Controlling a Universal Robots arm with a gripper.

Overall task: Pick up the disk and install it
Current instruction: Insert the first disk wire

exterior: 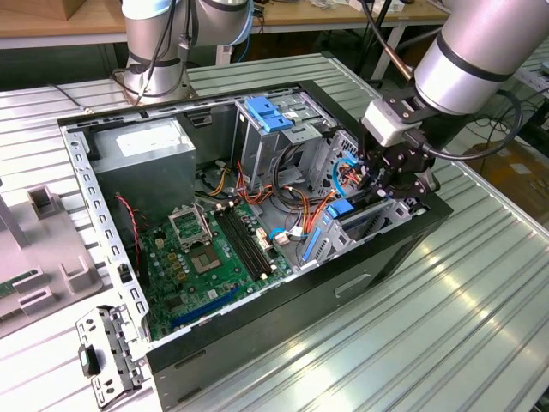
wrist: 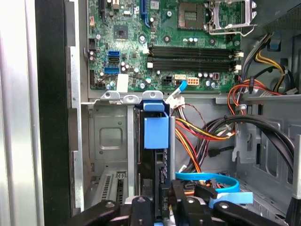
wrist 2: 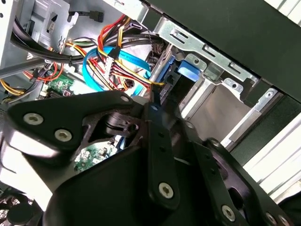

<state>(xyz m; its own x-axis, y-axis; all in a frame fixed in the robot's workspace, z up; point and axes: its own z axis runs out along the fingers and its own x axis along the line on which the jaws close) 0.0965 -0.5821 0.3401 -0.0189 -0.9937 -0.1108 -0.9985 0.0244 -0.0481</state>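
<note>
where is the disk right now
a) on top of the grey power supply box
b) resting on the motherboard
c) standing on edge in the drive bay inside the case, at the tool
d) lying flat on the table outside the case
c: the disk stands on edge in the metal drive bay inside the case, its blue carrier showing, with the tool right at its end.

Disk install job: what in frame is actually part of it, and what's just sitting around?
Part of the job:
- disk, blue-edged, standing on edge in the drive bay
- gripper, down at the disk

Just there:
- motherboard
- power supply box
- taller drive cage
- loose metal bracket on the table
</note>
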